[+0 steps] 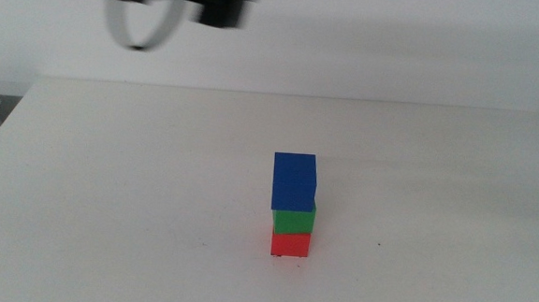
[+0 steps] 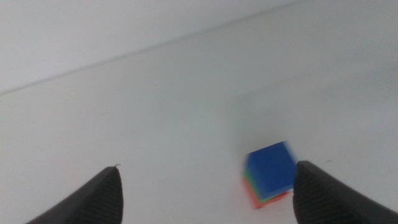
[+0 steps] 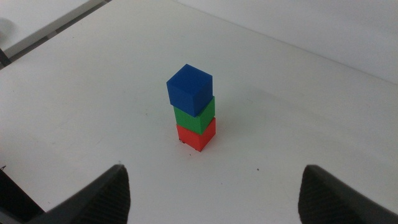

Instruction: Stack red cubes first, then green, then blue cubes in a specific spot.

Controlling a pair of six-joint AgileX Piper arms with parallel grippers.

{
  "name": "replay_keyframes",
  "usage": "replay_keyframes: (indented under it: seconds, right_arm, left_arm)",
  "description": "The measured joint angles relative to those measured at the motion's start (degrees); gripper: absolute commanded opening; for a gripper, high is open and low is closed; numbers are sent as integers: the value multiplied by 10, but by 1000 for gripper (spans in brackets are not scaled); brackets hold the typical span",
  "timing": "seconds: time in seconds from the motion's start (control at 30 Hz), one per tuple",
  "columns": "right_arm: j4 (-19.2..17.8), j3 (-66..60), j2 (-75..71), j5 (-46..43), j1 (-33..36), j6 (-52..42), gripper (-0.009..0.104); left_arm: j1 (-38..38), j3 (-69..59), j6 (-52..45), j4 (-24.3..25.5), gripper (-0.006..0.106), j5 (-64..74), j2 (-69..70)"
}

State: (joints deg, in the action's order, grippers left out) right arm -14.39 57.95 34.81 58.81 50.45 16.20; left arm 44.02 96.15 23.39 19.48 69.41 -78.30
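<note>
stack: blue cube (image 1: 294, 181) on green (image 1: 293, 220) on red (image 1: 290, 244) | both jaws apart, seemingly empty

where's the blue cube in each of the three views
Middle view: blue cube just right of centre, topping the stack.
Left wrist view: blurred, low in the picture near one side of the left claw.
Right wrist view: near the centre, above the right claw.
Shared landmark: the green cube directly beneath it.

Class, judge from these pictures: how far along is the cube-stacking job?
Done: red cube sits on the table, green cube on it, blue cube on top, slightly askew. In hand: nothing; left gripper and right gripper are open and clear of the stack. Left: apparently nothing.
</note>
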Motion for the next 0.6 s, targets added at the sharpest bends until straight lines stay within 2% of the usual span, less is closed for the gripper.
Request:
replay_keyframes:
  seconds: [0.23, 0.37, 0.5, 0.6]
  right_arm:
    - [0, 0, 0, 0, 0, 0, 78]
    - [0, 0, 0, 0, 0, 0, 78]
    - [0, 0, 0, 0, 0, 0, 78]
    - [0, 0, 0, 0, 0, 0, 78]
  left_arm:
    - [-106, -105, -52, -2, 94, 4, 158]
    - [-213, -171, -77, -49, 94, 5, 256]
    - [-307, -249, -128, -73, 94, -19, 365]
    - [-348, -293, -139, -83, 94, -54, 425]
